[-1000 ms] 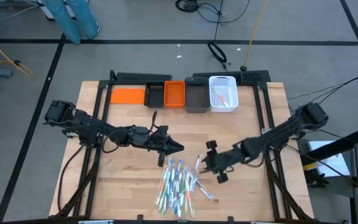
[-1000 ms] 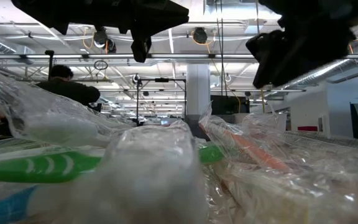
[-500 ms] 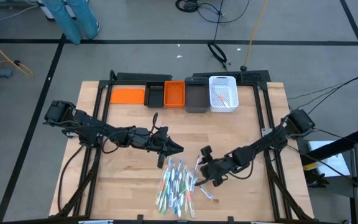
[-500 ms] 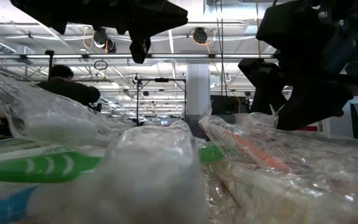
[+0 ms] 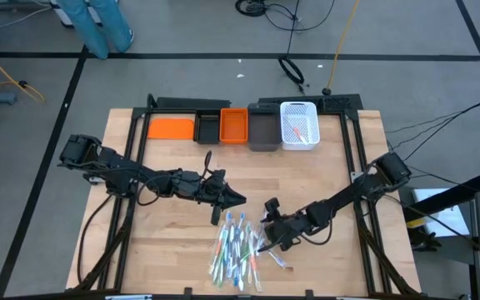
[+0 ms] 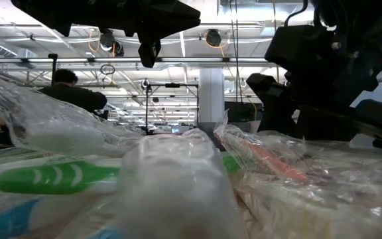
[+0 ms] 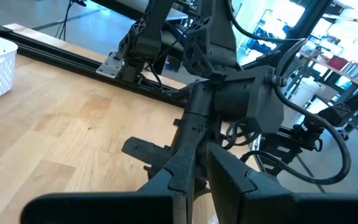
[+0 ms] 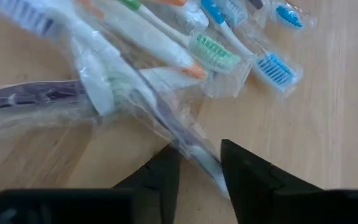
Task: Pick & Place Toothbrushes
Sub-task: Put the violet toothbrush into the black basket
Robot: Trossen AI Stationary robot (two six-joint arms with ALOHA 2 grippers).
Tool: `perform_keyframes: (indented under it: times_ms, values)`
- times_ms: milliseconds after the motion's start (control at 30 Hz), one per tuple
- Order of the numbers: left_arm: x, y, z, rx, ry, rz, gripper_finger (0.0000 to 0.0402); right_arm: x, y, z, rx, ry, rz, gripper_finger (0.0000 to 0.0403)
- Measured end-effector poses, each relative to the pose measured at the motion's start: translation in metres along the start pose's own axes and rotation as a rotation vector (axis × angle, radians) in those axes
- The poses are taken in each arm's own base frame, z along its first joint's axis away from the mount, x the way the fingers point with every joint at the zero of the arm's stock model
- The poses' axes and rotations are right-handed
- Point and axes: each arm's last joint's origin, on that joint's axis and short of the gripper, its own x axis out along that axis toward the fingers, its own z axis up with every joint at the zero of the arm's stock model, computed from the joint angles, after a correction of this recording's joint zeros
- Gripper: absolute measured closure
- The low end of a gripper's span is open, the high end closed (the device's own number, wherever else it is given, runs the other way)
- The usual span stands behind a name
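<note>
The toothbrushes (image 5: 236, 248), several blue, green and white ones in clear wrappers, lie in a pile near the table's front edge; the right wrist view shows them too (image 8: 166, 43). My right gripper (image 5: 262, 242) is low at the pile's right side, open. Its fingers (image 8: 247, 177) stand on either side of one wrapped, dark-handled toothbrush (image 8: 194, 155) at the pile's edge. My left gripper (image 5: 238, 198) hovers shut and empty above the table, just beyond the pile's far end. My right gripper comes slanting down from the table's right, and its fingers lie across the end of the wrapped dark-handled toothbrush (image 8: 199, 160). That toothbrush lies flat on the table. I cannot tell whether the fingers touch the wrapper.
Along the far edge stand an orange lid (image 5: 172, 127), a black bin, an orange bin (image 5: 234, 126), a grey bin (image 5: 262, 132) and a white basket (image 5: 298, 125) with a few toothbrushes inside. Bare wood lies between the bins and the pile.
My right gripper has sunk toward the table and gone left and nearer the front edge, reaching the right side of the toothbrush pile, with its wrist rolling a little. The wrappers nearest the low camera have shifted slightly.
</note>
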Motion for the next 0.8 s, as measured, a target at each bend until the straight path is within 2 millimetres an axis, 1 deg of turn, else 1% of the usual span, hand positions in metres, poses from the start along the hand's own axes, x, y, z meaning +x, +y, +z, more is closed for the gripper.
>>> perform_keyframes:
  times_ms: [267,533,667,800]
  values:
    - [0.000,0.000,-0.001,0.000,0.006,0.003,0.0360,-0.001,-0.001,0.001,0.000,-0.003,-0.004,0.0387]
    - [0.000,0.001,-0.001,0.001,0.012,0.005,0.0360,-0.002,-0.001,0.002,0.005,-0.010,0.001,0.0388]
    - [0.000,0.001,-0.001,0.000,0.012,0.006,0.0360,-0.011,-0.002,0.006,0.011,-0.029,0.001,0.0392]
    - [0.000,0.001,-0.002,0.000,0.017,0.008,0.0360,-0.030,-0.009,0.017,0.049,-0.085,-0.034,0.0392]
